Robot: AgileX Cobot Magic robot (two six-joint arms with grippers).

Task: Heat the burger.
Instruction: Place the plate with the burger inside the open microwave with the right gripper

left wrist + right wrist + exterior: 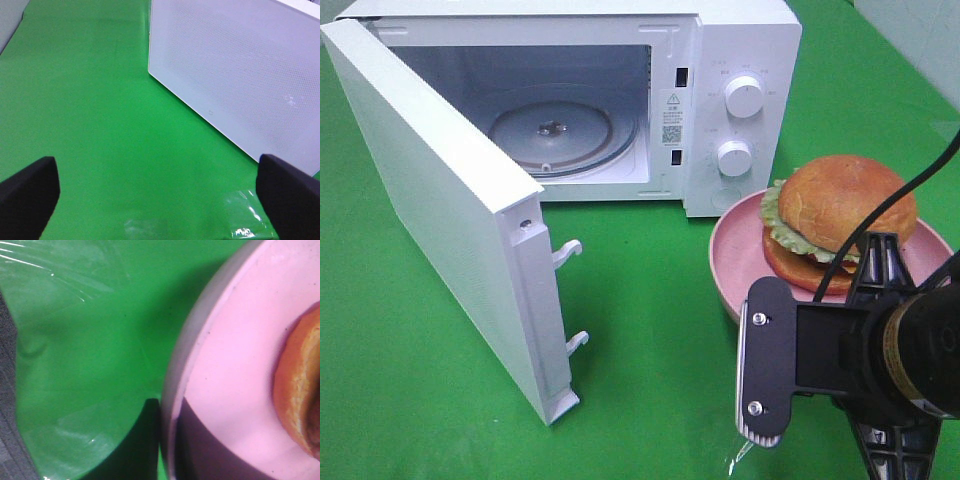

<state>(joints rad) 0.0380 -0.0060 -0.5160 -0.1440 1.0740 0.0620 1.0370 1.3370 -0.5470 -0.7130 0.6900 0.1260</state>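
Sitting outside the oven: the round burger [840, 220] with glossy golden-brown buns, a frilly green lettuce layer and reddish filling. It rests on a wide pink round plate [735, 262], just in front of the dial side of the white microwave oven [740, 60]. It leans toward the plate's far side and leaves bare pink on the near side.

- The right wrist view shows the plate rim [172, 405] very close and a bun edge [300, 390] beyond it.
- The right gripper [880, 265] is at the plate's edge farthest from the microwave, jaws together. Whether they pinch the rim, I cannot tell.
- The microwave's white door [430, 220] is swung wide open. The glass turntable [550, 125] inside is bare.
- The left gripper [160, 200] is off the door's outer face [235, 75], over the green cloth [650, 330], fingers wide apart with nothing between them.

Judgement: loading is the step in hand. The door is open and the burger is not yet inside.

The next move calls for lifting the plate level so the burger does not slide. The plate then travels from the dial side across to the cavity mouth and is set on the turntable. After that come closing the door and turning a dial [745, 97].
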